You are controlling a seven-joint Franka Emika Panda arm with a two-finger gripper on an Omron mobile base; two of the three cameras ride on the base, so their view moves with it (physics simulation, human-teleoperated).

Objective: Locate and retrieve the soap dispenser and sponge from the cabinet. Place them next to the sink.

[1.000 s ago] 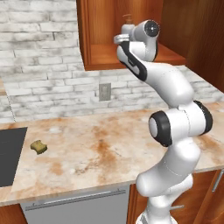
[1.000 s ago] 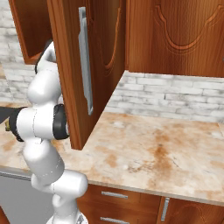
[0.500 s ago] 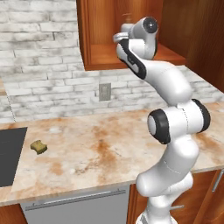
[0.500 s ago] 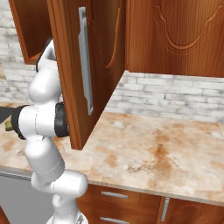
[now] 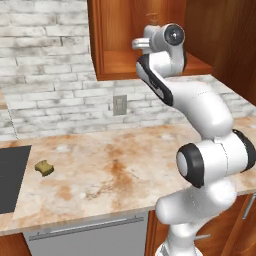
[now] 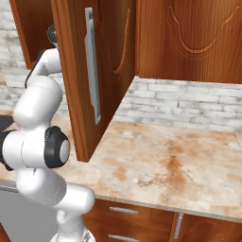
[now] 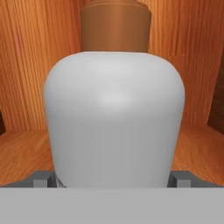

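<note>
While soap dispenser (image 7: 113,118) fills hand view — sponge (image 5: 44,168) on counter (image 5: 125,170).

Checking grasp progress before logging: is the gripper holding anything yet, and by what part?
It cannot be told. The soap dispenser stands on the cabinet shelf, its lower body between the fingers, but contact is not visible.
</note>
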